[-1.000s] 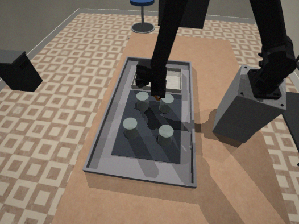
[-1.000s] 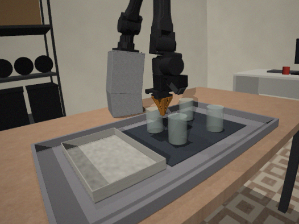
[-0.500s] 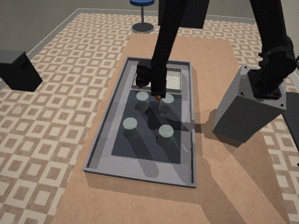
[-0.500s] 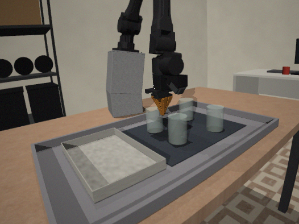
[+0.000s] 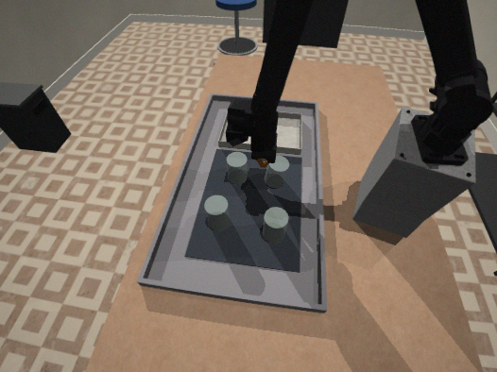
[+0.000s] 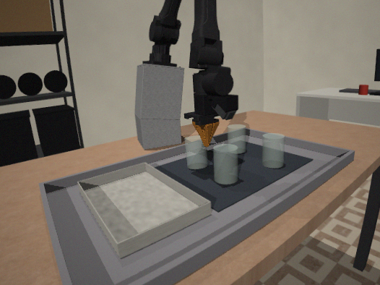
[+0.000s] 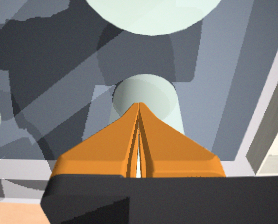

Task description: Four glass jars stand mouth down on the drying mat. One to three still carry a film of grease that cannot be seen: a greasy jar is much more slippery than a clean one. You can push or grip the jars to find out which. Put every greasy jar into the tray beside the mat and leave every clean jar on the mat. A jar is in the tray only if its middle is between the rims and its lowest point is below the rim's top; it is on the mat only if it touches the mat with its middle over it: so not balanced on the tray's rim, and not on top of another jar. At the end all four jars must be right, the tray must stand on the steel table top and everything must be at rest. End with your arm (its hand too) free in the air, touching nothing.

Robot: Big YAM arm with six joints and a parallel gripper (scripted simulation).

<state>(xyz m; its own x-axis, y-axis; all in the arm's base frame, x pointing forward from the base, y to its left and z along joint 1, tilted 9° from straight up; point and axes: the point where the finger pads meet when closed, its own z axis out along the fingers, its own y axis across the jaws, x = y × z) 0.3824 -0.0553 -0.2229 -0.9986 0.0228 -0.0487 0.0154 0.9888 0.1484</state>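
Observation:
Four pale jars stand mouth down on the dark mat (image 5: 200, 246) (image 6: 224, 201) (image 7: 220, 95). Two are near the tray: the base-side jar (image 5: 275, 177) (image 6: 196, 157) (image 7: 145, 90) and the outer jar (image 5: 236, 168) (image 6: 225, 166) (image 7: 152, 15). The farther two are the base-side far jar (image 5: 275, 226) (image 6: 238, 140) and the outer far jar (image 5: 216, 214) (image 6: 273, 151). The shut, empty gripper (image 5: 263, 163) (image 6: 206, 146) (image 7: 139, 104) points down between the tray-side jars, tips near jar-top height, close to the base-side one. Contact cannot be told. The cream tray (image 5: 300, 136) (image 6: 166, 230) (image 7: 265, 145) is empty.
The grey steel table top (image 5: 213, 282) (image 6: 152, 251) has a raised rim around mat and tray. The arm's grey base block (image 5: 387, 186) (image 6: 159, 99) stands outside it, on the base side. The arm hides part of the tray in the top view.

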